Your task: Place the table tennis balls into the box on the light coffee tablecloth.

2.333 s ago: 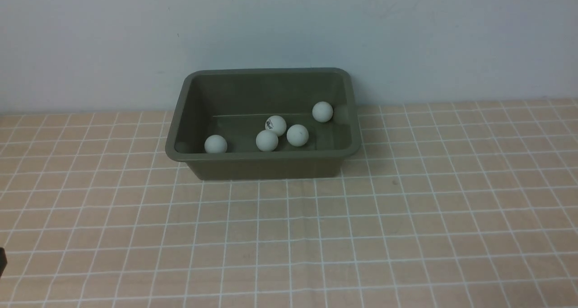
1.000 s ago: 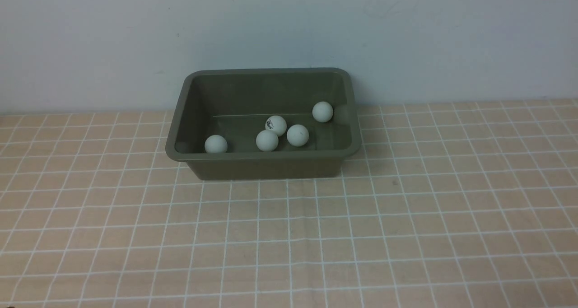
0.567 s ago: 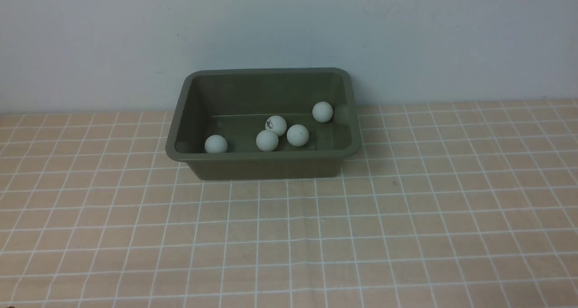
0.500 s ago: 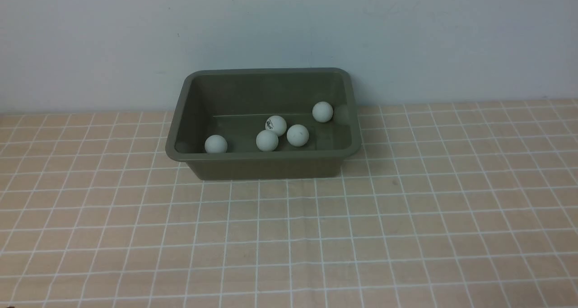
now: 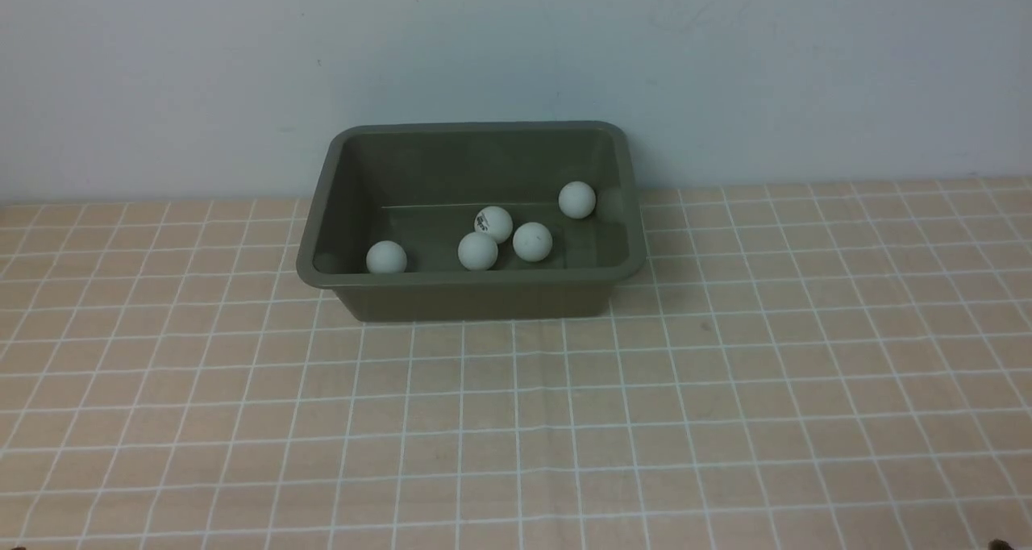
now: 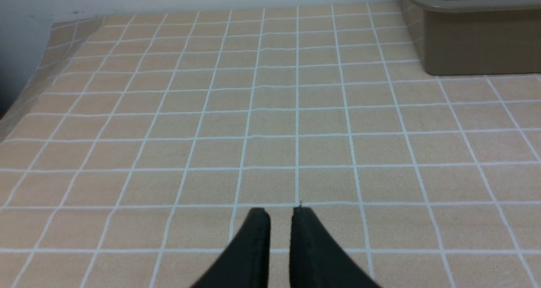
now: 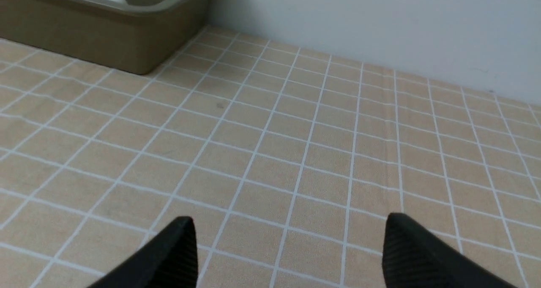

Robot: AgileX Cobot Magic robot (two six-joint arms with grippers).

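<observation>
All five table tennis balls (image 5: 532, 241) lie inside the box (image 5: 472, 292), which sits on the light coffee tablecloth (image 5: 516, 421) near the far edge of the bench, close to the wall (image 5: 516, 50). One ball rests by the box's left end against the near wall, three cluster near the middle, and one sits toward the right end nearer the far wall. No ball shows on the cloth in any view, so the task looks finished.

The left gripper (image 6: 281, 214) is nearly closed with only a thin slit between its fingers, holding nothing, low over bare cloth well away from the box. The right gripper (image 7: 291, 237) stands wide open and empty, also over bare cloth, with the box's right corner off in the distance.

What remains, in my judgement, is only to keep both arms clear: hold them low and back toward the near edge, and avoid any sweep toward the flared rim that could jolt the box and set the balls rolling.

The box's long axis runs parallel to the far edge of the bench, left to right, its opening facing straight up. The balls, being round, have no axis; one shows a dark logo turned up and to the left.
</observation>
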